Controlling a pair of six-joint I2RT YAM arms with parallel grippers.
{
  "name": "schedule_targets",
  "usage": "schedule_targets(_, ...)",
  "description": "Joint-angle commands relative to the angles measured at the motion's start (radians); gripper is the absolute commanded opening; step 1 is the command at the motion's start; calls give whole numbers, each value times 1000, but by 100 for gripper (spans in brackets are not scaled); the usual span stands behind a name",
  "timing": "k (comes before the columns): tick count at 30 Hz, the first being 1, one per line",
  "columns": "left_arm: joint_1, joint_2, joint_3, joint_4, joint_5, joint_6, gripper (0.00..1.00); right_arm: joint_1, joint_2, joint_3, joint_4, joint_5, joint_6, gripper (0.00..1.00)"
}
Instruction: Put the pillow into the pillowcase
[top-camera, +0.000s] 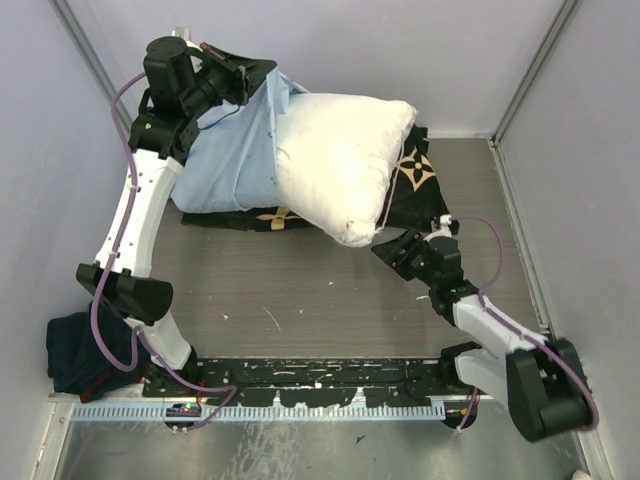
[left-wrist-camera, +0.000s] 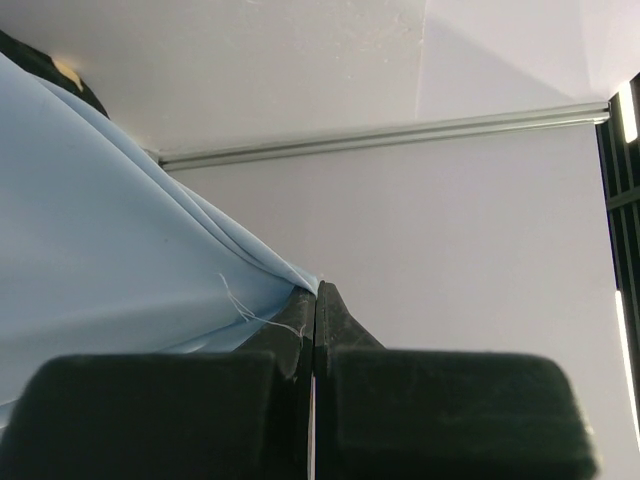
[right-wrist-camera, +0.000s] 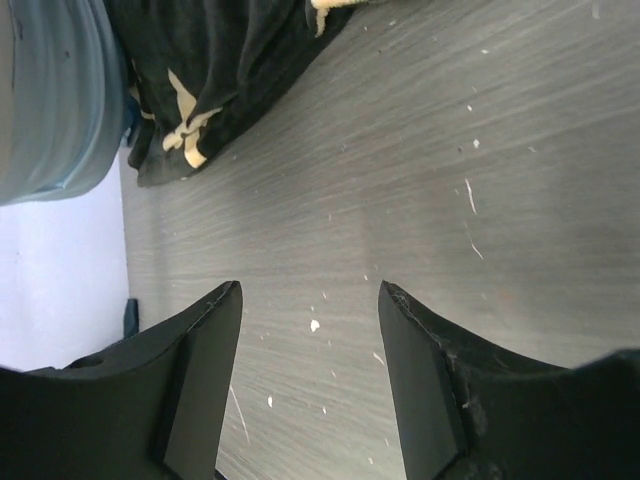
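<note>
**Pillow leaning out of the blue case, left fingers pinched on its top edge**

The pillow (top-camera: 345, 165) lies just beyond and to the left of the right gripper (top-camera: 390, 248). Its lowest corner hangs close above that gripper's fingertips, and whether they touch is hard to judge from above. The pillow's far end meets the pillowcase (top-camera: 235, 160), which bunches directly below the left gripper (top-camera: 268, 72). The pictures do not settle how much of the pillow sits inside the fabric.

The left gripper (left-wrist-camera: 316, 296) has its jaws pressed together on a fold of the pillowcase (left-wrist-camera: 100, 280), with a loose thread trailing from the pinch. From that wrist the fabric falls away to the left and the pillow is out of view.

The right gripper (right-wrist-camera: 310, 290) stands wide, with nothing between its fingers. Ahead of it in the wrist view is bare table (right-wrist-camera: 450, 150), with the black cloth (right-wrist-camera: 220, 60) and a slice of pillowcase (right-wrist-camera: 50, 100) cut off at the frame's upper left.

The black cloth (top-camera: 412, 168) with tan flower motifs lies under pillow and case, mostly covered. The table (top-camera: 300, 290) is grey woodgrain with pale scuffs. Pale walls (top-camera: 400, 50) close it in, and a metal rail (left-wrist-camera: 400, 132) runs along one. A dark blue cloth (top-camera: 70, 350) is heaped beside the left arm's base, partly hidden by the arm.
</note>
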Motion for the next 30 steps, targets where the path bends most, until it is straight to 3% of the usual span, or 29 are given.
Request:
schedule_targets(1,1,-84,24,194,34,-42,0,5,221,77,459,-62,86,62)
schedule_targets(6,1,-91,25,191,49,-42,0,45,501,169,779,-101,179,61)
schedule_targets(18,1,-140,-27,180,51,-25,0,157,941,480,1094,-94,349,58)
schedule_targets(30,-6,-161,-82,186,60,-25,0,232,955,840,809,-125,238,58)
